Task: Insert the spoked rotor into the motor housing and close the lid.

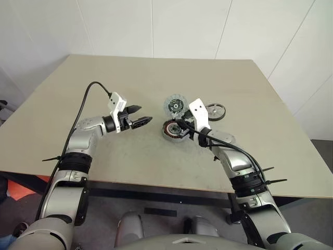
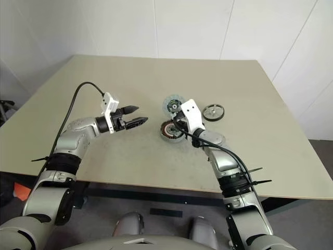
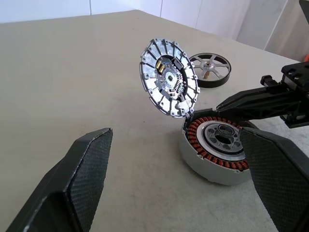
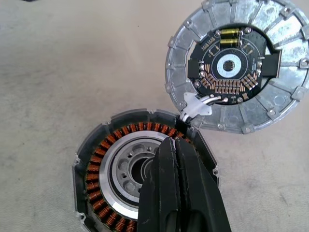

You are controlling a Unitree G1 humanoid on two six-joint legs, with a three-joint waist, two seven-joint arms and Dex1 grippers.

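on the table (image 1: 156,156) near its middle sat the housing (image 4: 84,159) without the rotor inside; the lid (image 4: 239,65) stood tilted open at its 1 o'clock. right gripper (image 4: 175,145), fingers pressed together, hung over the housing's hub. left gripper (image 1: 139,115) hovered wide at 9 o'clock.

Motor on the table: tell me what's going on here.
The robot is assembling a motor on the table. The motor housing, with its copper windings showing, lies with the lid tilted up and open at its edge. The right gripper is shut, its tips over the housing's central hub. The left gripper hangs open beside the housing, holding nothing. The spoked rotor lies apart on the table, not yet inserted.
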